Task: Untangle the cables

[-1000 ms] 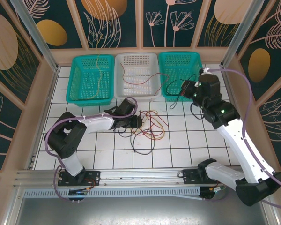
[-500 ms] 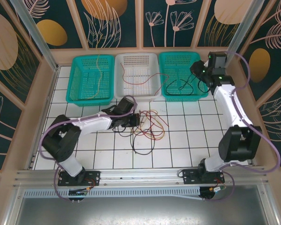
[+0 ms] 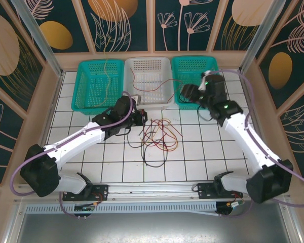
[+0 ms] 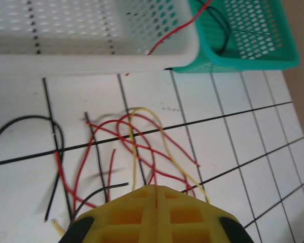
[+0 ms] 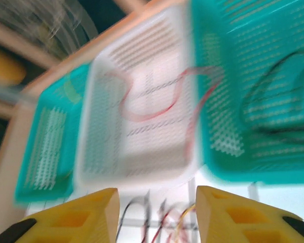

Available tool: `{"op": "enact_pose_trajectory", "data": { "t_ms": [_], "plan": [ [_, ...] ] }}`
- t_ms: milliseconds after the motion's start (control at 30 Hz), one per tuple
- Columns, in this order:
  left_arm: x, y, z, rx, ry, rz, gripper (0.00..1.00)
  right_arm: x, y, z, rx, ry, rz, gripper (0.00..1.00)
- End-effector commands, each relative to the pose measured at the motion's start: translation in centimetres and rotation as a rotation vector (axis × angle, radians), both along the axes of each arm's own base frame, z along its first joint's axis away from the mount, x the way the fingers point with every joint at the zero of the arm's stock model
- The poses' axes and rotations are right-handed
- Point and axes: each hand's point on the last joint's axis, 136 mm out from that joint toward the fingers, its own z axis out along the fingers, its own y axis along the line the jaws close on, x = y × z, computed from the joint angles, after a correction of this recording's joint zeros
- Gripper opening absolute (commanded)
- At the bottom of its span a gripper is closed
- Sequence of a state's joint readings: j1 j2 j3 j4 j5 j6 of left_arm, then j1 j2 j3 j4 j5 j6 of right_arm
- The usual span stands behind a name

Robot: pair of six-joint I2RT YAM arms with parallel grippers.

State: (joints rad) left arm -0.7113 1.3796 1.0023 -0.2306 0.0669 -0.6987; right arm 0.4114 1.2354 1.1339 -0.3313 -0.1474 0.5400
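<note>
White tiled desk, cables tangled mid-desk. Left tool clenched beside them; right tool released near far edge.

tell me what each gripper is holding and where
Right gripper: open, nothing held. Left gripper: shut above the cables; whether it pinches a strand cannot be told.

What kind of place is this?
Likely a robot test booth: two robot arms bolted at a white tiled table, sorting baskets, loose cables, and painted panels walling it in.
</note>
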Motion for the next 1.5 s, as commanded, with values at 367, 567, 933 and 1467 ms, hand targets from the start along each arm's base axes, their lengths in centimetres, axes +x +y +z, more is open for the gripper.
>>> {"op": "enact_pose_trajectory", "data": {
  "t_ms": [367, 567, 933, 1467],
  "plan": [
    [-1.6, 8.2, -4.3, 0.041, 0.112, 0.24, 0.12, -5.3, 14.9, -17.4, -0.229, 0.374, 0.221, 0.41],
    [-1.9, 8.4, -4.7, 0.03, 0.118, 0.233, 0.13, -5.1, 15.9, -20.9, -0.278, 0.429, 0.257, 0.47],
    [-1.5, 7.5, -4.3, -0.004, 0.105, 0.204, 0.13, -4.3, 14.9, -24.7, -0.38, 0.504, 0.214, 0.44],
    [-1.4, 6.7, -3.8, -0.041, 0.083, 0.169, 0.19, -4.3, 15.2, -23.8, -0.387, 0.484, 0.219, 0.0]
  ]
}}
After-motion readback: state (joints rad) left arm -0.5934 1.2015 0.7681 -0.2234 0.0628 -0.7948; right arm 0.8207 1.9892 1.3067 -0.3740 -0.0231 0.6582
